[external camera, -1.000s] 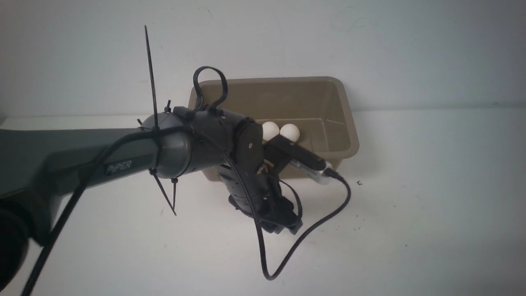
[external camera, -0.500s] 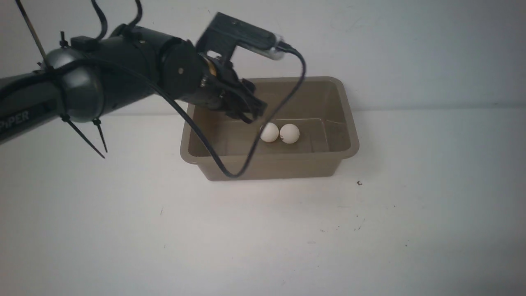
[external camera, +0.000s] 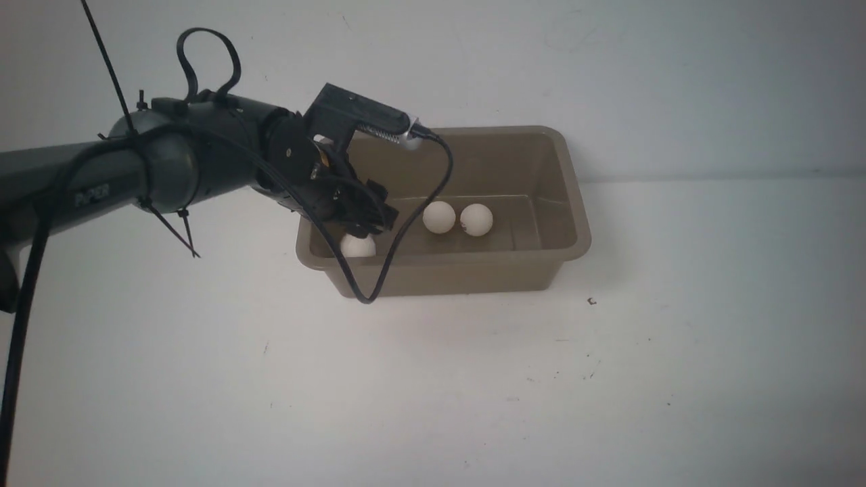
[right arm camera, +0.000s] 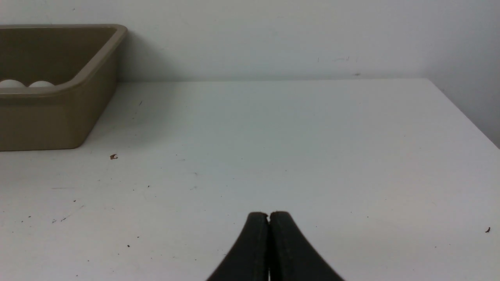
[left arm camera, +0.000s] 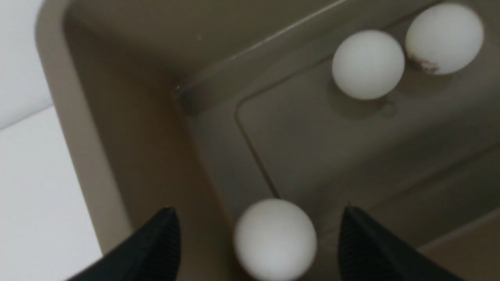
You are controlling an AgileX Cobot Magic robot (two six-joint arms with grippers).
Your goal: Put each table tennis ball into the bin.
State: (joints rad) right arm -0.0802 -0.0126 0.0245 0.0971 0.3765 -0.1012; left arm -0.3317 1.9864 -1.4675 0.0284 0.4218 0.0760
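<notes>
Hovering over the left end of the bin (external camera: 473,277), your left gripper (left arm camera: 258,212) is spreading its fingers (left arm camera: 156,242) wide. The third ball (external camera: 357,246) is sitting between them and touching neither. It is showing inside the bin, close to the near-left corner, and the left wrist view is blurring it, so I am judging it loose, though I cannot tell whether it is resting on the floor yet. The two other balls (external camera: 439,217) are lying near the middle of the bin floor, just beside each other. Your right gripper (right arm camera: 268,218) is pressing its fingers together on nothing, low over the table (right arm camera: 312,156) and well apart from the bin's right side.

By my judgement all three balls are lying inside the bin, so the task is looking done.

You are dealing with very light, stiff, smooth, thin-shelled balls that are likely to roll and bounce at a touch. If one is needing another grasp, I am advising closing across its widest middle with a gentle squeeze, since an off-centre pinch is likely to squirt it away.
</notes>
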